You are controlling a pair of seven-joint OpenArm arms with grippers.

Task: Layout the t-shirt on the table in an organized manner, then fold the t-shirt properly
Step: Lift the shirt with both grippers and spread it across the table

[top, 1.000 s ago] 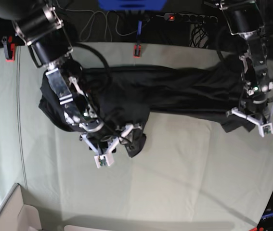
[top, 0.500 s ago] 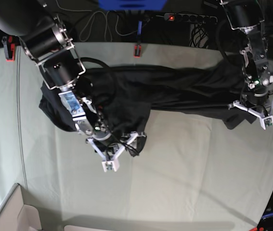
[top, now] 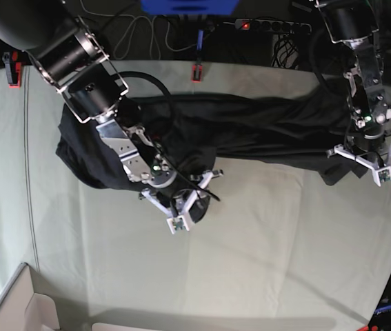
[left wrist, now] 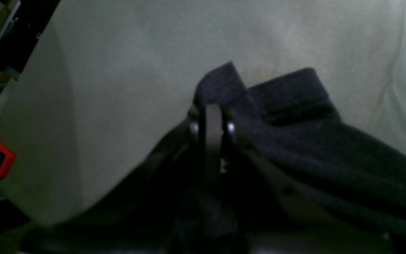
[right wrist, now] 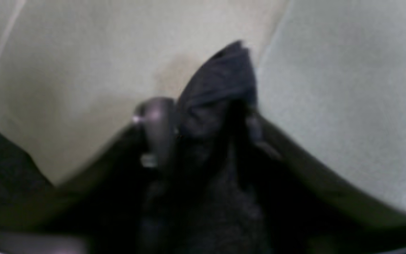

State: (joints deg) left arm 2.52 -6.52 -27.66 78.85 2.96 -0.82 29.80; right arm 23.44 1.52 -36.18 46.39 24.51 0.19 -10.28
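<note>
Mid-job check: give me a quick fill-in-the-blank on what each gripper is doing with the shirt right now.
1. The t-shirt is ____ in colour.
2. The left gripper has its jaws shut on a ____ of the shirt.
3. The right gripper has shirt fabric bunched ____ its jaws.
4. The shirt lies bunched, not spread flat, on the pale ____ table.

Missing words: black; fold; between; green

Robot lab: cloth-covered table [top: 264, 234], power strip [top: 272, 26], cables [top: 136, 33].

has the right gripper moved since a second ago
Yes. The right gripper has shifted rightward across the table, away from the cardboard box, to a fold of the t-shirt.
</note>
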